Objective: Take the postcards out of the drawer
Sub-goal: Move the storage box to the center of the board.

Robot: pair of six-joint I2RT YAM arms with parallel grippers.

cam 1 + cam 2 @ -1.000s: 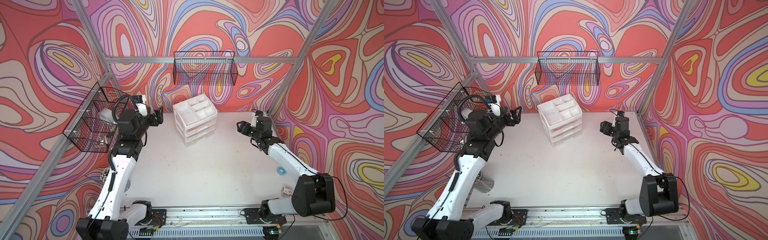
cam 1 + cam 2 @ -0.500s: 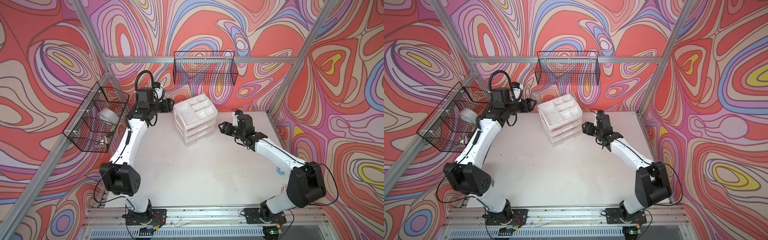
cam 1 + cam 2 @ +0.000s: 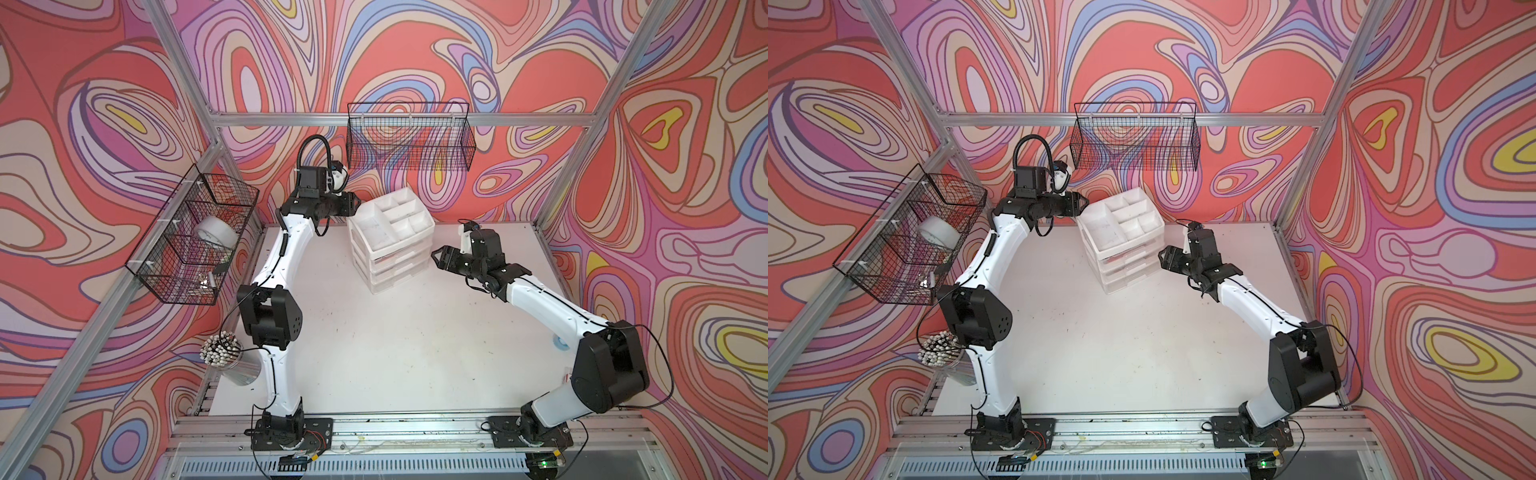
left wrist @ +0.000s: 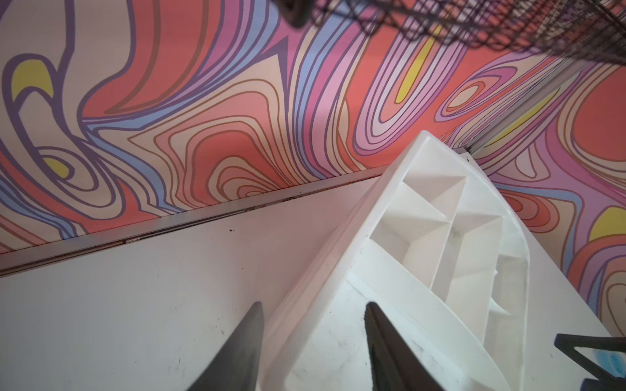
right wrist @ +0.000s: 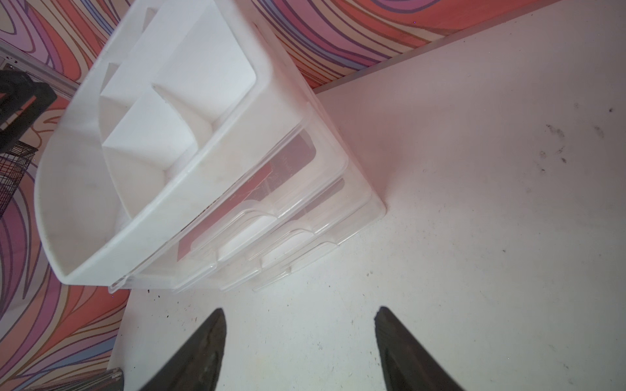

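The white organizer (image 3: 390, 226) stands at the back of the table, all three clear drawers pushed in. In the right wrist view the red postcards (image 5: 288, 162) show through the clear front of the top drawer (image 5: 247, 220); a reddish tint marks them in a top view (image 3: 390, 259). My left gripper (image 3: 356, 203) (image 4: 313, 304) is at the organizer's back left corner, jaws apart, one finger outside the wall and one over the large top compartment. My right gripper (image 3: 436, 255) (image 5: 299, 309) hangs open over the bare table just in front of the drawer fronts, touching nothing.
A black wire basket (image 3: 409, 137) hangs on the back wall above the organizer. Another wire basket (image 3: 195, 245) on the left wall holds a tape roll. A cup of white-tipped sticks (image 3: 220, 353) stands at the table's left edge.
My left arm swung from the left side across to the organizer's back corner, its jaws narrowing. My right arm reached from the right rear toward the drawer fronts.
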